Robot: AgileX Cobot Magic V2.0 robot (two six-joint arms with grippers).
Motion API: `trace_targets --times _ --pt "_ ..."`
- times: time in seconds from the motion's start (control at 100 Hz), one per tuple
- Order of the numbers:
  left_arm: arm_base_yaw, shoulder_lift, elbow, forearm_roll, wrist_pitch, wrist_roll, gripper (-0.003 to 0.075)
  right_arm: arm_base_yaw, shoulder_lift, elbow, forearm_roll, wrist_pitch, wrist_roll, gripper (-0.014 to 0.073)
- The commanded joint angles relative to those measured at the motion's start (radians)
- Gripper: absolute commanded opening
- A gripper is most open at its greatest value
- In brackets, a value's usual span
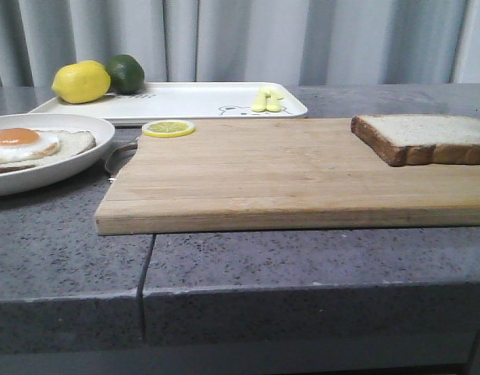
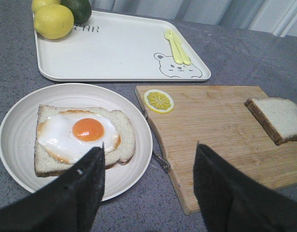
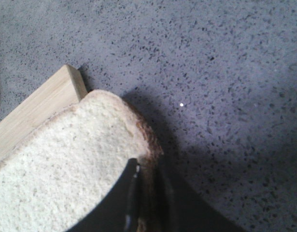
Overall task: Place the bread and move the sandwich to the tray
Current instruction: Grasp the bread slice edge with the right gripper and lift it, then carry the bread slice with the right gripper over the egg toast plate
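Note:
The bread lies at the right end of the wooden cutting board, and also shows in the left wrist view. In the right wrist view my right gripper is shut on the crust edge of the bread, which juts past the board's corner. The sandwich, a slice with a fried egg, sits on its round white plate at the left. My left gripper is open and empty above the plate's near rim, beside the sandwich. The tray lies behind.
The cutting board fills the middle, with a lemon slice at its back left corner. A lemon and a lime sit on the tray's left end. Yellow cutlery lies on its right end.

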Motion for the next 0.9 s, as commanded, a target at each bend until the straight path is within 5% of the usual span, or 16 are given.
trace_targets --times 0.0,0.58,0.89 --pt "0.003 0.013 -0.033 -0.026 -0.059 0.004 0.0387 -0.003 -0.019 -0.031 -0.001 -0.03 -0.003 -0.0039" --pt "0.003 0.013 -0.033 -0.026 -0.059 0.004 0.0387 -0.003 -0.185 -0.036 0.031 -0.014 -0.003 -0.006" --pt "0.003 0.013 -0.033 -0.026 -0.059 0.004 0.0387 0.039 -0.281 -0.197 0.059 0.095 -0.003 -0.006"
